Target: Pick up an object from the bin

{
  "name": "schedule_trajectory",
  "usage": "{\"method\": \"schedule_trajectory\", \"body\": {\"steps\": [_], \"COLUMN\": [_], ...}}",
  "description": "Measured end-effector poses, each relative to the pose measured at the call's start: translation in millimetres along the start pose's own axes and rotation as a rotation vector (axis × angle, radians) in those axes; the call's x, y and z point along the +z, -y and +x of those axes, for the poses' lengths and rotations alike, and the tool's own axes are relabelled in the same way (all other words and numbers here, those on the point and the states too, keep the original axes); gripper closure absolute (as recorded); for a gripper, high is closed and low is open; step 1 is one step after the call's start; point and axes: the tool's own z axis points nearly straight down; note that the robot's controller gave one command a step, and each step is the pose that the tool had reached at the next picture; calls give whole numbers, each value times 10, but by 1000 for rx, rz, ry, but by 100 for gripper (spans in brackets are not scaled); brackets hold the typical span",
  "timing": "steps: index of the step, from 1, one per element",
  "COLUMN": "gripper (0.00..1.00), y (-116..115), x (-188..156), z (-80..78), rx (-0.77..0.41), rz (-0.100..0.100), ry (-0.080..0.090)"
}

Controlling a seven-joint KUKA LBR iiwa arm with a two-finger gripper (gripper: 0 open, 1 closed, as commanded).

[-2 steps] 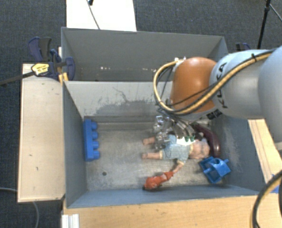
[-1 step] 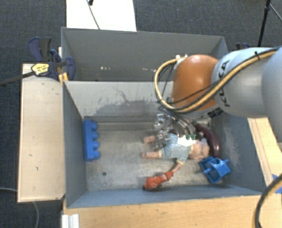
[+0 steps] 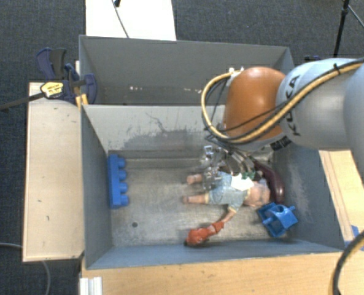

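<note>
Right of the bin's (image 3: 97, 165) middle, my pincer (image 3: 213, 168) hangs low over the doll's (image 3: 234, 195) legs. Whether it gapes or grips, I cannot tell. Approach step, I judge: next, close on the doll and lift straight.

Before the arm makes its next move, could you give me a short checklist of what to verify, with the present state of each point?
1. Gripper is over a thing: ok, it stands over the legs of the doll lying right of the middle of the bin.
2. Doll is free of neighbours: not ok, a dark purple thing and a blue plastic piece lie close by its head.
3. Red thing by the front wall is apart from the gripper: ok.
4. Blue block by the left wall is out of the way: ok.
5. Doll is held: cannot tell.
</note>
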Motion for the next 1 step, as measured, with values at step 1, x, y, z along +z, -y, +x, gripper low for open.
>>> {"method": "schedule_trajectory", "body": {"steps": [1], "gripper": [100], "y": [0], "x": [-179], "z": [-2], "rx": [1], "rz": [0], "ry": [2]}}
